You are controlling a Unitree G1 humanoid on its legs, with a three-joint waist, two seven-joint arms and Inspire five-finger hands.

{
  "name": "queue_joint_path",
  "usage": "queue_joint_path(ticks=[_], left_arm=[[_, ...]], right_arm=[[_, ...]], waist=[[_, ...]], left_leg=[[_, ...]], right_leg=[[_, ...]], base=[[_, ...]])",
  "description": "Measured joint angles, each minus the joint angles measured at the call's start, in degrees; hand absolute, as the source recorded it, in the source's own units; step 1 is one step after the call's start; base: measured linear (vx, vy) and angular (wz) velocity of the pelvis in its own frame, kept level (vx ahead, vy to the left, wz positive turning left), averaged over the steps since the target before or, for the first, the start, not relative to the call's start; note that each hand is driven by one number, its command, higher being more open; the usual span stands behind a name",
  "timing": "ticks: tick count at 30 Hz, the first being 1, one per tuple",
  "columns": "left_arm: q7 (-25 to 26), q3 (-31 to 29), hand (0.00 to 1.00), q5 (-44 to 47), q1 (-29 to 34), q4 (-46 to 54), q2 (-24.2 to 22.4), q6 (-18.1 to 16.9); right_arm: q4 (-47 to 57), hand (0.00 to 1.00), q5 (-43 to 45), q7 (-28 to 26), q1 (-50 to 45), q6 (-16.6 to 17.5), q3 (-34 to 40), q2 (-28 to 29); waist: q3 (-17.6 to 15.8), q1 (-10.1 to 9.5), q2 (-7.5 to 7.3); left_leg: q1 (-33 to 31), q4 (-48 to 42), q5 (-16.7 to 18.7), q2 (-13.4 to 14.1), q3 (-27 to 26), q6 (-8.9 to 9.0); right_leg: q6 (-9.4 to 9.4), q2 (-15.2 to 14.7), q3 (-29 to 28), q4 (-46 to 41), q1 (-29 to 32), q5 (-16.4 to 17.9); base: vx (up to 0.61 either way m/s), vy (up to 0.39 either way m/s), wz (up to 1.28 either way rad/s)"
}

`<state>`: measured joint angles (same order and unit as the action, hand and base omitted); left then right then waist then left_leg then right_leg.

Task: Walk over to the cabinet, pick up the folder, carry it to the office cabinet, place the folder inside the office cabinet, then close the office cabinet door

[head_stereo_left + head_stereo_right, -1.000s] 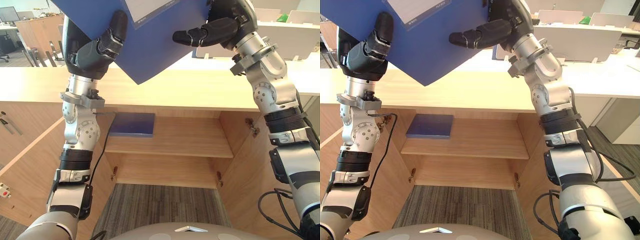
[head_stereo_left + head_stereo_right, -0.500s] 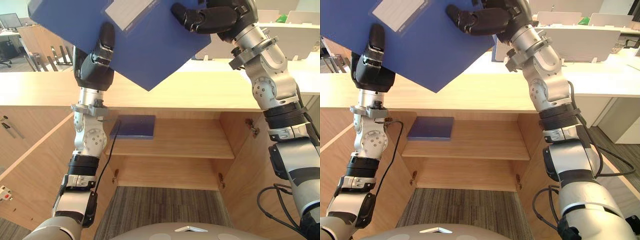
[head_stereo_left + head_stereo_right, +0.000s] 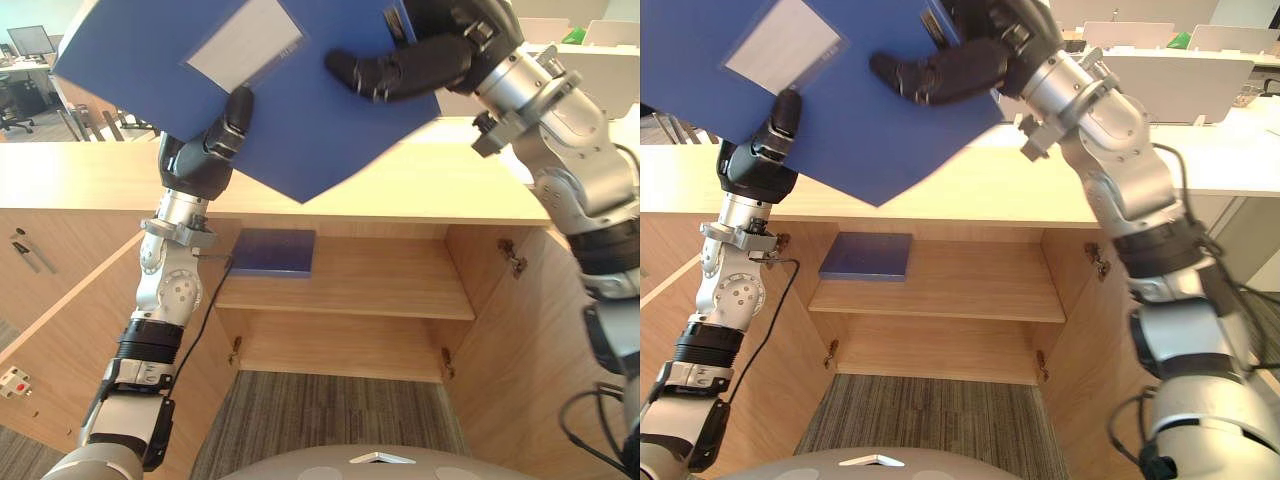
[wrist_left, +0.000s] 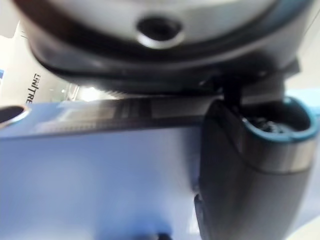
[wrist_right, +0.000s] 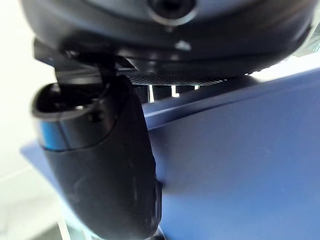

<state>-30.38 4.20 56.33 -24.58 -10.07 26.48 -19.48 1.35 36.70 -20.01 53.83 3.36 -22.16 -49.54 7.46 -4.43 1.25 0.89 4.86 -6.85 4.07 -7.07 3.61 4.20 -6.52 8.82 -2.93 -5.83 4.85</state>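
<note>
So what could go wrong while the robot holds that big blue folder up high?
1. The folder is tilted and pinched only near its edges by the left hand and right hand, so it might slip.
2. It hangs above the countertop; on the way down its low corner could bump that edge.
3. A flat blue thing already lies on the left side of the shelf, so the folder may shove it.

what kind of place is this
Most likely an open-plan office: a light wooden cabinet with open doors, white desks with dividers behind it, a dark computer monitor at far left, and striped grey carpet. The left hand and right hand grip a large blue folder.
</note>
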Motion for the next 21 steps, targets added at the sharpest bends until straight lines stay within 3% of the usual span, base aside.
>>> queue_joint_path(ticks=[2,6,11,17,21], left_arm=[[-1.5,0.6,0.00,-0.1,0.0,-0.2,1.5,1.3],[-2.8,2.0,0.00,-0.8,0.0,-2.5,2.5,6.0],[-4.5,3.3,0.00,-3.0,0.0,-3.1,3.9,7.4],[-4.7,3.9,0.00,-7.5,0.9,-3.2,5.0,9.0],[-4.7,2.6,0.00,-7.7,2.7,-3.2,4.8,9.6]], right_arm=[[2.1,0.00,0.5,0.0,-2.5,-0.9,-1.1,-3.0],[2.2,0.00,3.1,0.0,-8.2,-2.7,-1.5,-3.9],[4.6,0.00,6.8,0.0,-13.1,-3.0,-2.4,-8.4],[4.6,0.00,9.2,0.0,-20.1,-4.0,-2.7,-7.8],[4.6,0.00,9.1,0.6,-22.6,-4.0,-2.3,-4.1]], waist=[[0.0,0.16,-0.05],[0.2,1.34,0.12],[0.3,1.23,-0.18],[0.3,1.15,-0.64],[0.3,1.39,-1.11]], left_leg=[[0.0,0.0,0.0,0.0,-0.3,0.02],[0.1,0.0,-0.1,0.2,-0.7,0.15],[-0.4,0.0,-0.2,0.7,-0.7,0.38],[-0.4,0.0,-0.3,0.7,-0.9,0.44],[-0.4,0.0,-0.3,0.8,-1.0,0.47]], right_leg=[[-0.14,0.1,-0.2,-0.1,0.0,0.1],[-0.74,0.7,-0.7,-1.5,0.9,0.6],[-1.07,0.8,-0.8,-4.4,2.7,2.0],[-1.11,0.8,-1.2,-7.4,4.2,3.5],[-1.08,0.8,-1.3,-8.3,4.7,3.8]], base=[[-0.01,-0.003,-0.06],[-0.02,-0.007,-0.04],[-0.01,-0.005,0.00],[-0.01,-0.005,-0.02],[0.00,-0.001,-0.01]])
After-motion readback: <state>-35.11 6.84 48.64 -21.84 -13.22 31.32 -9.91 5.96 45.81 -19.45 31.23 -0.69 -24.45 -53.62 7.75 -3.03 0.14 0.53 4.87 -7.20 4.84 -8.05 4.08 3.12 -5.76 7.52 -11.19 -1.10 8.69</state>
